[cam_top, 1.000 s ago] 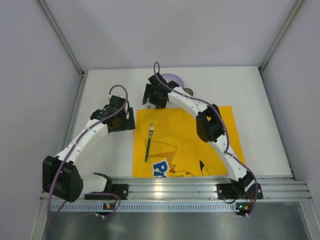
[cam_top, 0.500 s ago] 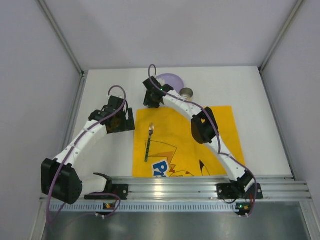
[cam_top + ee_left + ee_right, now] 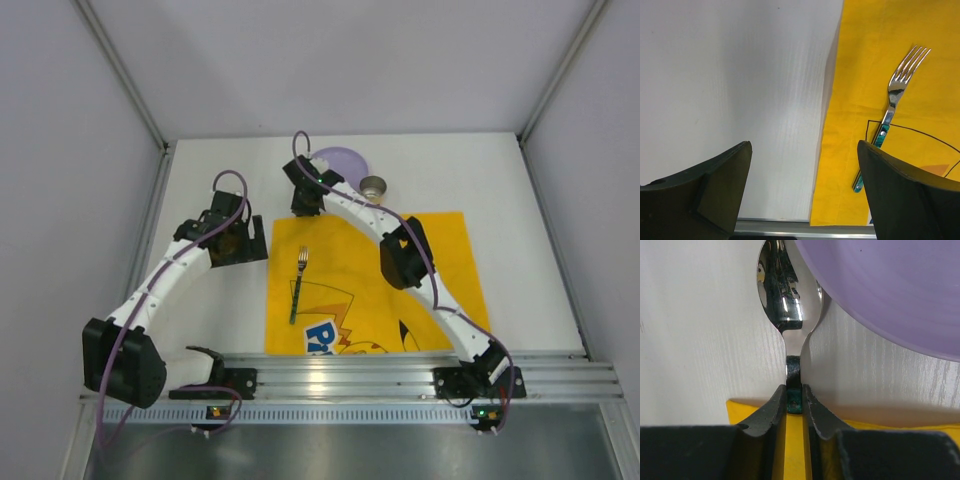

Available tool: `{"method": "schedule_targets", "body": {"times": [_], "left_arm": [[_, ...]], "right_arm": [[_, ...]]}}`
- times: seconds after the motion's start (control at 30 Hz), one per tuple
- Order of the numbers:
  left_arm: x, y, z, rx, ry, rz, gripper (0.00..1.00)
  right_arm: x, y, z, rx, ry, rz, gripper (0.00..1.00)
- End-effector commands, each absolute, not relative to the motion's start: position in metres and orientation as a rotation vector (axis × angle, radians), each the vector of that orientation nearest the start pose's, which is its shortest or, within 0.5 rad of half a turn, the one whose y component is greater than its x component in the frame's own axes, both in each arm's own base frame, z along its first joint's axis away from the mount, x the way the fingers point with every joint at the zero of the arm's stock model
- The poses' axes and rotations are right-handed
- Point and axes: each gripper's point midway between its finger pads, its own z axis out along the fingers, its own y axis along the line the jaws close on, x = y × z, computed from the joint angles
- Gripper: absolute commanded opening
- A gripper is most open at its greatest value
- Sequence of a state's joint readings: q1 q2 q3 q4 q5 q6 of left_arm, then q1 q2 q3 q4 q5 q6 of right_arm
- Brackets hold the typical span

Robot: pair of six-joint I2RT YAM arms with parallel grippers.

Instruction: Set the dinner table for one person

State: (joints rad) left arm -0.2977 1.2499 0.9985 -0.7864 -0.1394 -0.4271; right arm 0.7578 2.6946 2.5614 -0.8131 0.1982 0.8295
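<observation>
1. The dinner table [image 3: 500, 190] is the broad white top that fills the floor of the booth, with everything else sitting on it and both arms bolted along its near edge.
2. A yellow printed placemat [image 3: 440, 260] lies flat on the near middle of the table, its near edge against the rail.
3. The right arm arches over the placemat to its far left corner. There the right gripper [image 3: 794, 392] has its fingers pinched together on the neck of a spoon, with a bit of teal handle showing between them.
4. The left arm reaches out over the bare white surface left of the placemat. The left gripper [image 3: 802, 150] hangs there with its jaws spread wide and nothing between them, straddling the placemat's left edge as its own camera sees it.
5. A purple plate [image 3: 340, 160] sits on the white top just beyond the placemat's far edge, partly hidden behind the right wrist.
6. A fork [image 3: 892, 95] with a teal handle lies on the left part of the placemat, tines pointing away from the arms.
7. The spoon [image 3: 785, 295] has its bowl over the white top, close against the plate's rim. Whether they touch I cannot tell. Its handle runs back under the placemat's edge.
8. A small round metal cup [image 3: 373, 185] stands near the plate, just right of it, off the placemat.
</observation>
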Motion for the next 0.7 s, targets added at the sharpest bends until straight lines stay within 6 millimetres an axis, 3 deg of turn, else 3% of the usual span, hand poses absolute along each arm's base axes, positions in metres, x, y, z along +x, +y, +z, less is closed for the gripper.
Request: {"method": "schedule_targets", "body": {"times": [0.0,0.13,0.17,0.23,0.27,0.33,0.37,0.43,0.47,0.6,0.63,0.67], "left_arm": [[0.281,-0.079,0.137,-0.198,2.55,-0.115,0.91],[0.281,-0.077,0.14,-0.197,2.547,-0.105,0.91],[0.28,-0.077,0.14,-0.198,2.549,-0.102,0.91],[0.28,-0.076,0.14,-0.201,2.548,-0.097,0.91],[0.28,-0.076,0.14,-0.202,2.546,-0.096,0.91],[0.281,-0.076,0.139,-0.208,2.549,-0.094,0.91],[0.282,-0.076,0.139,-0.208,2.549,-0.094,0.91],[0.284,-0.077,0.141,-0.212,2.545,-0.097,0.91],[0.286,-0.077,0.143,-0.213,2.541,-0.096,0.91],[0.291,-0.075,0.147,-0.213,2.534,-0.075,0.91],[0.291,-0.075,0.148,-0.212,2.533,-0.073,0.91],[0.292,-0.074,0.149,-0.212,2.531,-0.065,0.91]], "right_arm": [[0.445,0.432,0.005,0.107,2.579,0.291,0.07],[0.448,0.432,0.009,0.131,2.588,0.346,0.0],[0.458,0.434,0.026,0.143,2.547,0.402,0.0],[0.461,0.439,0.036,0.103,2.523,0.462,0.0],[0.471,0.446,0.064,0.095,2.444,0.523,0.0],[0.477,0.455,0.088,0.049,2.366,0.585,0.0],[0.486,0.465,0.121,0.046,2.271,0.669,0.0],[0.491,0.471,0.149,0.025,2.191,0.72,0.0],[0.497,0.476,0.18,0.031,2.111,0.765,0.0],[0.508,0.475,0.248,0.024,1.944,0.812,0.0],[0.507,0.469,0.273,0.013,1.896,0.814,0.0],[0.509,0.463,0.286,0.017,1.868,0.793,0.0]]}}
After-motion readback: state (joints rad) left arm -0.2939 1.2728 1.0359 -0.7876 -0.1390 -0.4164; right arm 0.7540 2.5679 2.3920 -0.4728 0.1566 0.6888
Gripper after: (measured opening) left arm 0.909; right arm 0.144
